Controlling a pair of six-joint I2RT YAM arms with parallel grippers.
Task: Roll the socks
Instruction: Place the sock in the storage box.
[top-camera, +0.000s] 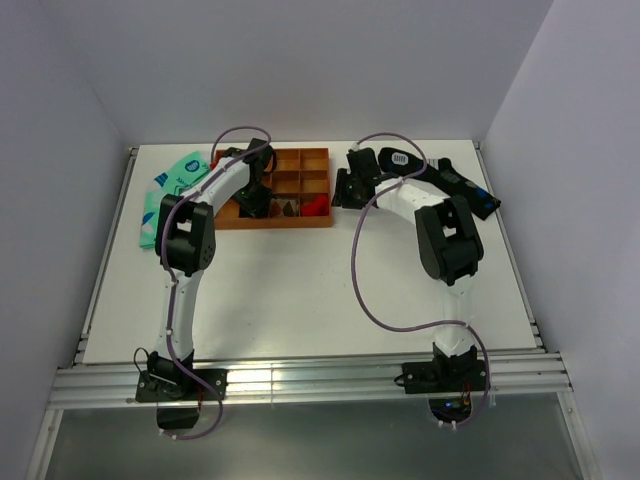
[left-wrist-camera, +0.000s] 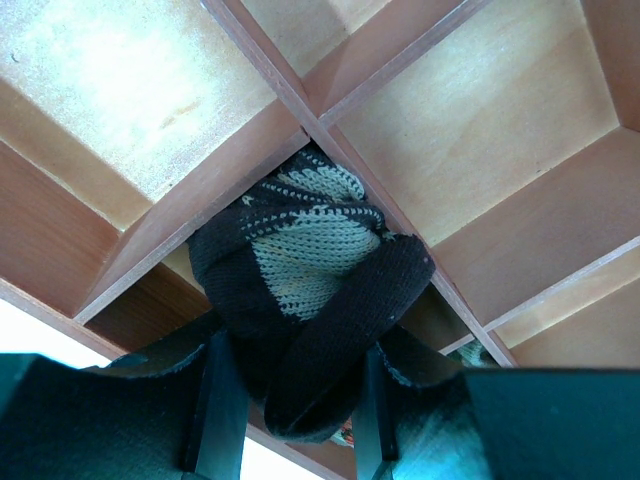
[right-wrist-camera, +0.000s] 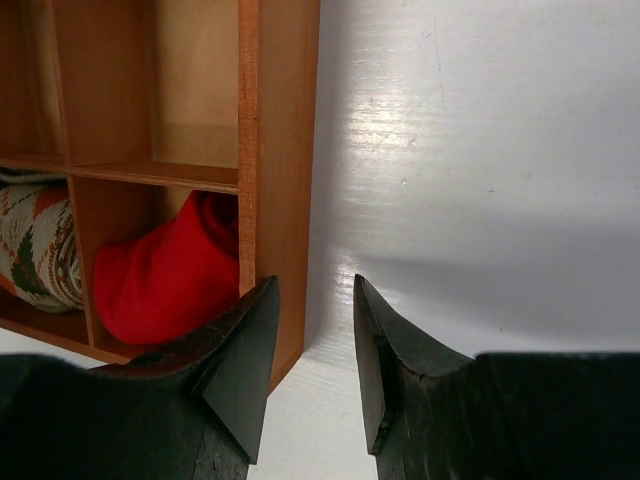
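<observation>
The socks (left-wrist-camera: 310, 260) are a rolled bundle of dark brown knit with a beige patch. The bundle sits over a divider corner of the wooden compartment box (left-wrist-camera: 500, 120), one end down in a cell. My left gripper (left-wrist-camera: 292, 355) is shut on the socks, a dark finger on each side of the brown cuff. From above, the left gripper (top-camera: 255, 197) reaches into the front left part of the box (top-camera: 300, 155). My right gripper (right-wrist-camera: 312, 300) stands open with nothing between its fingers, on the white table just outside the box's right wall (right-wrist-camera: 275, 150).
A red sock roll (right-wrist-camera: 160, 280) fills the box's corner cell, with a patterned white, green and red roll (right-wrist-camera: 35, 240) beside it. A mint-green sock (top-camera: 170, 190) lies left of the box. A black-navy sock (top-camera: 465, 188) lies at the back right, behind the right arm.
</observation>
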